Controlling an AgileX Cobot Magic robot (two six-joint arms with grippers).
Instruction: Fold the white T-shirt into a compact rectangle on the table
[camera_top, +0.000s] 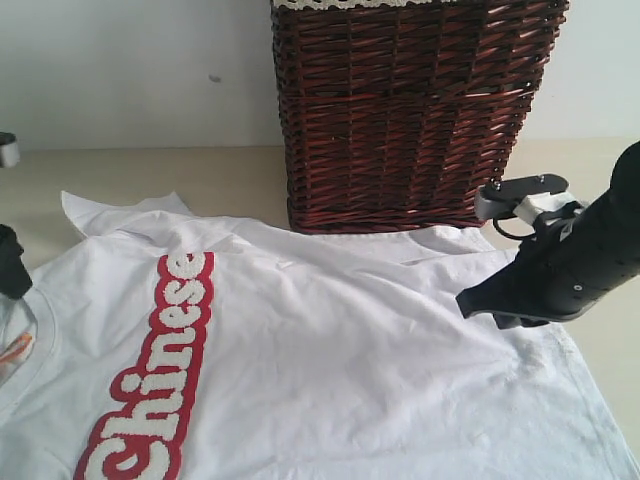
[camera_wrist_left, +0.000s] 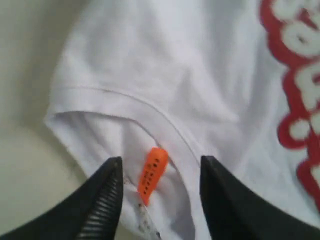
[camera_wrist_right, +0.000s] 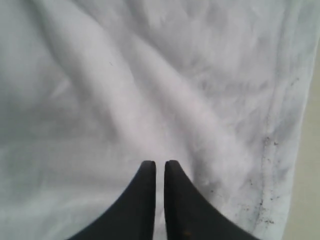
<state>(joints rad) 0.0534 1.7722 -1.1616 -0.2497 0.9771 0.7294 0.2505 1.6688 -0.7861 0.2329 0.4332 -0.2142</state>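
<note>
The white T-shirt (camera_top: 330, 340) lies spread face up on the table (camera_top: 230, 175), its red-outlined lettering (camera_top: 150, 390) running toward the front left. My left gripper (camera_wrist_left: 160, 160) hovers open over the collar, and the orange neck tag (camera_wrist_left: 152, 172) shows between its fingers, not pinched. In the exterior view only a dark bit of the left gripper (camera_top: 10, 262) shows at the left edge. My right gripper (camera_top: 465, 300) hangs just above the shirt's right side near the hem. Its fingers (camera_wrist_right: 147, 172) stand a narrow slit apart with nothing in them.
A dark brown wicker basket (camera_top: 410, 110) stands at the back, touching the shirt's far edge. A sleeve (camera_top: 110, 210) sticks out at the back left. Bare table (camera_top: 610, 350) runs along the shirt's right side.
</note>
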